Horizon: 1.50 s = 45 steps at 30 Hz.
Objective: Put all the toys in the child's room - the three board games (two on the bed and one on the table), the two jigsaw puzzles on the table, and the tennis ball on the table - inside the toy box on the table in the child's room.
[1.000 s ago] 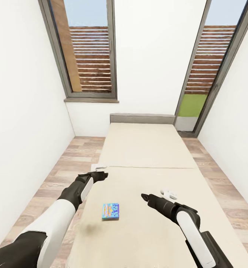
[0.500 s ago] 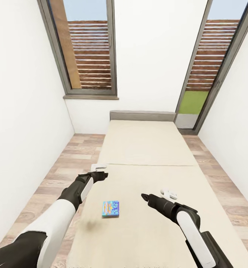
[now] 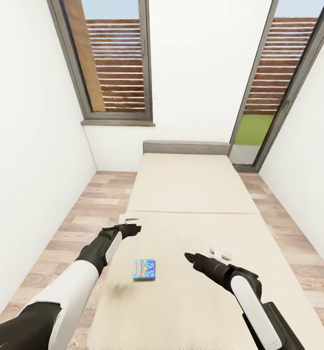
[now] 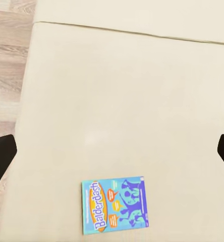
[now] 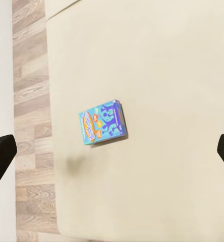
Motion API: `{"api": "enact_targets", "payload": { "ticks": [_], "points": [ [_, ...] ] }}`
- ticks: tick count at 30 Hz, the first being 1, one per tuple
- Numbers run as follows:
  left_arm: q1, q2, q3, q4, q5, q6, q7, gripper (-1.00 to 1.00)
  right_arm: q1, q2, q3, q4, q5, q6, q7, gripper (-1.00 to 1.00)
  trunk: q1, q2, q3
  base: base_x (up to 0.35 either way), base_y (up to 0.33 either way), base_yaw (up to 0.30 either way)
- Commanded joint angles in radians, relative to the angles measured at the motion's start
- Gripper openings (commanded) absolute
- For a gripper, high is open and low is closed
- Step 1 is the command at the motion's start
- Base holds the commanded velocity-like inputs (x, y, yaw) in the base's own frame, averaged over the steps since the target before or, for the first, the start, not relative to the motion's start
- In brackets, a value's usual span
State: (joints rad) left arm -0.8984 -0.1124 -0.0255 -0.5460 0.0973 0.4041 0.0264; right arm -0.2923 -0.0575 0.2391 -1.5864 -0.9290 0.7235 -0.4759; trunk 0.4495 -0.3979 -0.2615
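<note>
A small blue board game [image 3: 145,270] with orange-yellow art lies flat on the beige bed [image 3: 191,194], near its foot end and left side. My left gripper [image 3: 133,227] hovers open above the bed's left edge, beyond the box. My right gripper [image 3: 188,256] hovers open to the box's right. The left wrist view shows the board game [image 4: 115,204] below the wide-apart fingers [image 4: 1,156]. In the right wrist view the board game [image 5: 102,122] sits between the spread fingers [image 5: 1,154]. The table, toy box, jigsaw puzzles and tennis ball are out of view.
The bed's grey headboard [image 3: 186,147] stands against the far white wall between two tall windows [image 3: 114,63] with brown slats. Wood-plank floor [image 3: 79,218] runs along both sides of the bed. White walls close in left and right.
The whole picture has slid slightly upward, so the camera has moved. Both arms hold the same pose and the board game lies where it was on the bed.
</note>
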Motion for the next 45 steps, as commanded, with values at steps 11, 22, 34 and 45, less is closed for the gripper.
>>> {"api": "enact_targets", "payload": {
  "ticks": [11, 22, 34, 45],
  "points": [
    [-0.001, 0.0, -0.003, -0.002, 0.01, 0.005, 0.003, 1.0, -0.001, -0.001, 0.002, -0.001, -0.009, 0.0, -0.01, 1.0, 0.001, -0.002, -0.012, 0.0, 0.0, -0.044],
    [0.0, 0.0, -0.003, -0.002, 0.01, 0.005, 0.003, 1.0, -0.001, -0.001, 0.003, -0.002, -0.009, -0.001, -0.01, 1.0, 0.001, -0.002, -0.015, 0.0, 0.0, -0.135],
    [-0.001, 0.0, -0.003, -0.002, 0.009, 0.005, 0.003, 1.0, -0.001, -0.001, 0.004, -0.001, -0.01, -0.001, -0.01, 1.0, 0.001, -0.002, -0.019, 0.0, 0.0, -0.249],
    [-0.001, 0.0, -0.004, -0.002, 0.009, 0.005, 0.003, 1.0, -0.001, -0.001, 0.003, -0.001, -0.01, 0.0, -0.01, 1.0, 0.001, -0.002, -0.023, 0.0, 0.0, -0.24]
  ]
}}
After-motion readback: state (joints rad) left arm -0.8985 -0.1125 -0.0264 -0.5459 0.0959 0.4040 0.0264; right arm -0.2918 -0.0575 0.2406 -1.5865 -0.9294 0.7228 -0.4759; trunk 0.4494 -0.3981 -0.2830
